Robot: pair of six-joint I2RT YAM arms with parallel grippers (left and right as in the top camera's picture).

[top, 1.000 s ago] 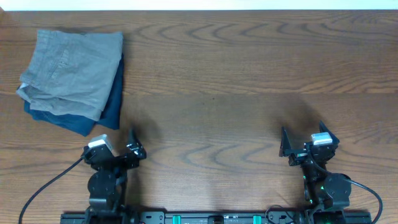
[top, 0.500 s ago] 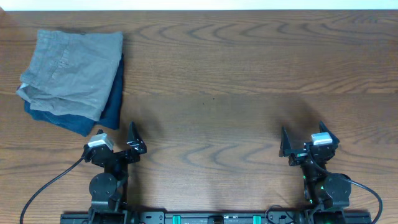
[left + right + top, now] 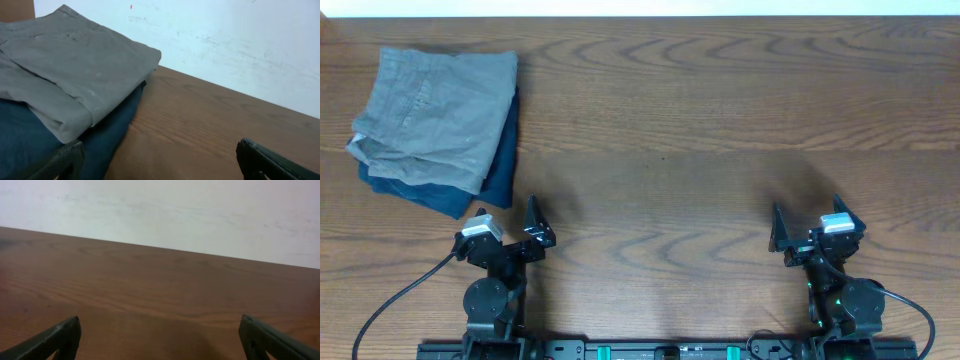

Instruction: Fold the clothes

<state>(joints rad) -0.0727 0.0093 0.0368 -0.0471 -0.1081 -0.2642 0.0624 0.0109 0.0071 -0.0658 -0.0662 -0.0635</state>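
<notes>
The light grey shorts (image 3: 435, 112) lie folded into a compact, roughly square bundle at the far left of the wooden table (image 3: 700, 120). They rest on top of a dark navy folded garment (image 3: 501, 170), whose edge shows along the right and near sides of the grey bundle. In the left wrist view the grey layers sit flat on the navy cloth, with one folded edge turned toward the camera and some soft wrinkling. The shorts hold the same shape and place as a second ago; nothing about the stack has shifted.

The one change is small. The left gripper (image 3: 506, 215), on the near side of the stack and apart from it, has turned and drawn slightly over the past second, and it has been motionless for the last half second. Its jaws stand wide apart with nothing between them; only bare wood and the stack beyond show past its fingers.

The right gripper (image 3: 806, 215) sits well away at the near right of the table and has not moved. Its jaws are also spread wide and empty, facing bare table and a pale wall (image 3: 160, 210).

With the shorts folded and stacked, and both arms parked near their bases holding nothing, the folding appears to be finished or very nearly so.
</notes>
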